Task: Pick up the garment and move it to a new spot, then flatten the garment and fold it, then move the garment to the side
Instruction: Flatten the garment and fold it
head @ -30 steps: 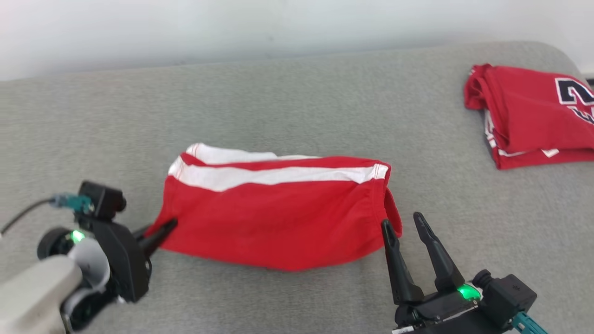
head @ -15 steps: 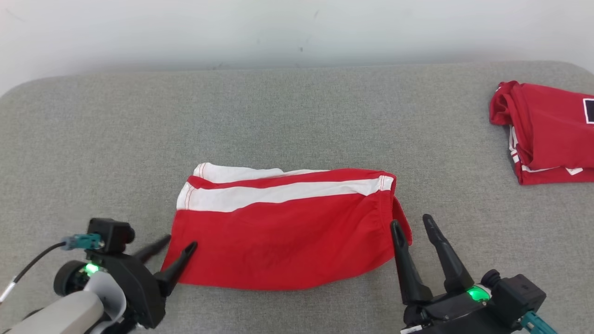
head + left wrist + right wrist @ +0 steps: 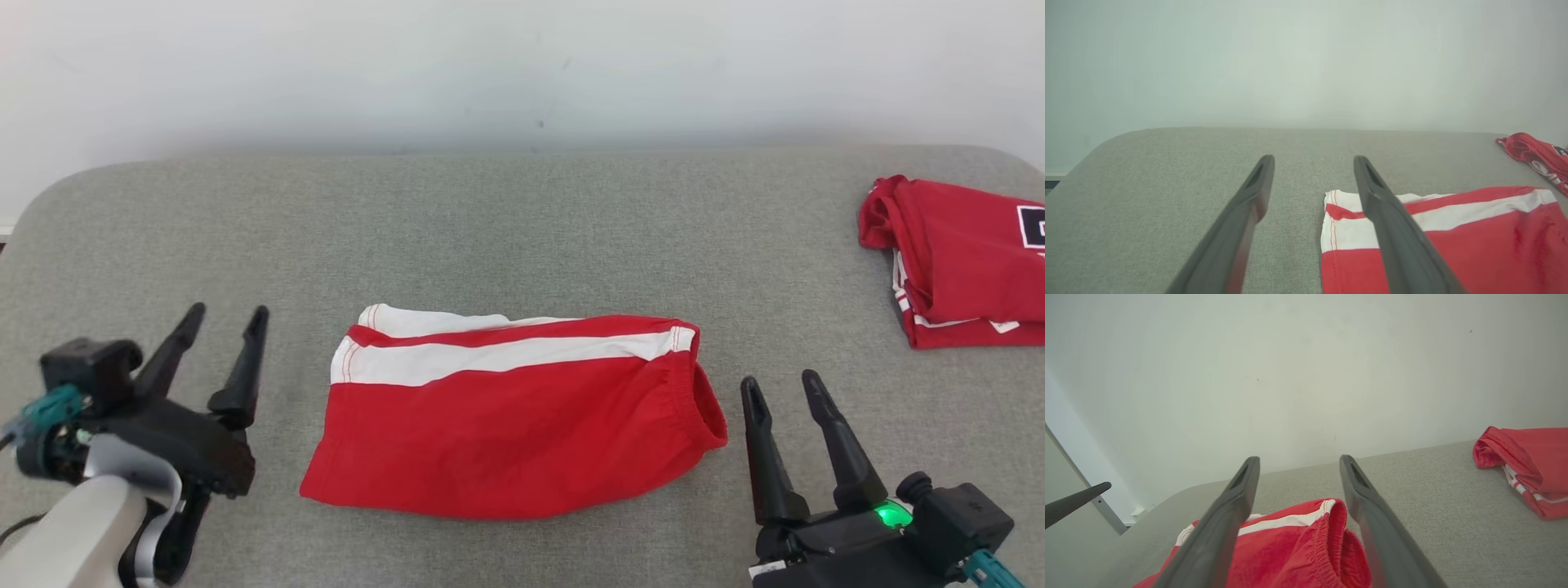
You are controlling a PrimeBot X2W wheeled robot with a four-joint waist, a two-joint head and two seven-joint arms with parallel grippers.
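Red garment lies folded in the middle of the table, both pincers open and empty.
The left pincer stands near the garment's left end, apart from it; the right pincer is just beside the waistband. Bare grey table runs wide behind and to the left, up to rounded corners. There are two cloth items: a folded red jersey sits at the far right edge.

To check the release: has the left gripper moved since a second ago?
Yes. Against the red shorts, the left gripper has drawn leftward off their lower-left corner and stands open.
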